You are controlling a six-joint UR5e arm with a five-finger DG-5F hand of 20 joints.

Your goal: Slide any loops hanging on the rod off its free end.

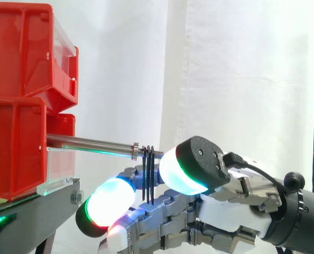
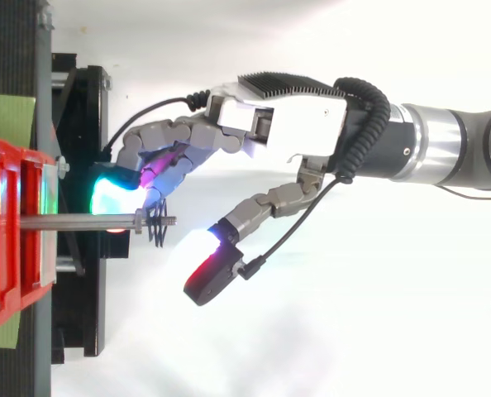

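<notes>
Several thin black loops (image 1: 148, 177) are hanging side by side on the threaded tip of a steel rod (image 1: 88, 143), just past its nut. The rod is lying level, its long axis running from the red bins (image 1: 19, 58) out to a free end that is pointing toward the hand (image 1: 228, 209). The hand is reaching in from the right, with its fingers (image 2: 159, 136) on one side of the loops and its thumb (image 1: 196, 159) on the other, spread apart and gripping nothing.

Rod (image 1: 88, 143) jutting from bins (image 1: 19, 53), loops (image 1: 149, 180) on its free end, hand (image 2: 287, 124) just beside them.
</notes>
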